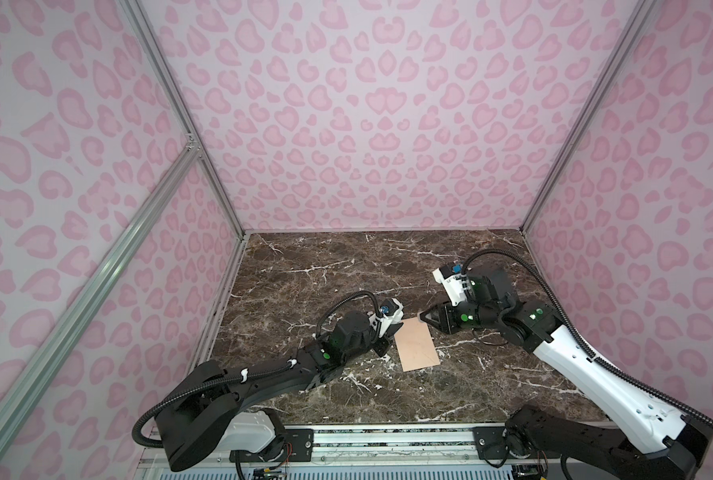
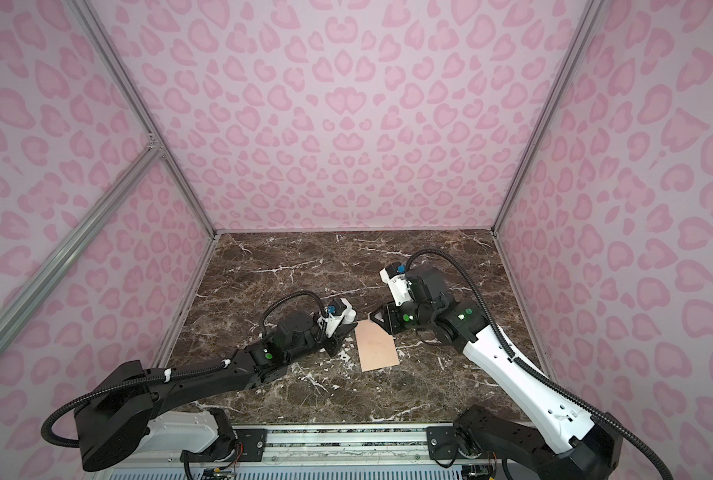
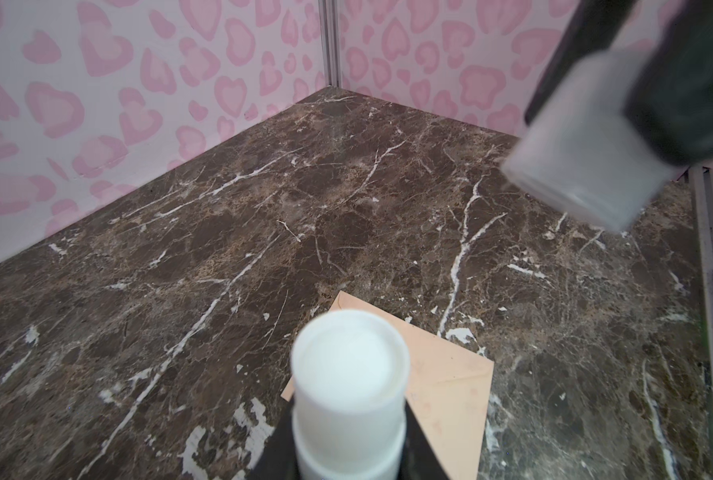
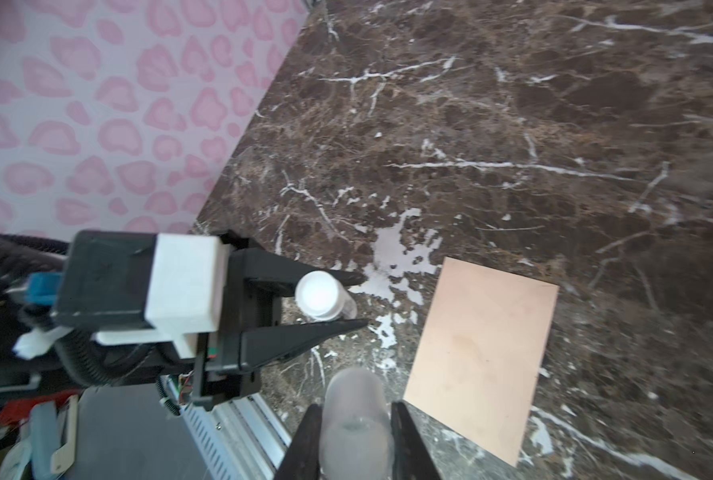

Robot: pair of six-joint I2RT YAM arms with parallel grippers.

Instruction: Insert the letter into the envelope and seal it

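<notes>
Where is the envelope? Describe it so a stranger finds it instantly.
On the dark brown white-veined marble tabletop, look toward the front, between the two robot arms' tips. There a flat peach rectangular paper envelope lies on the surface. It is the only flat, peach thing: the white round tube and frosted cap beside it are held in the left and right jaws.

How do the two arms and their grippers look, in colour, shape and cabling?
The left arm is mostly black; the right arm is white with black joints. Black ribbed cables run along both; green dots mark the joints. The left gripper and right gripper have black pointed fingers and a white camera block.
</notes>
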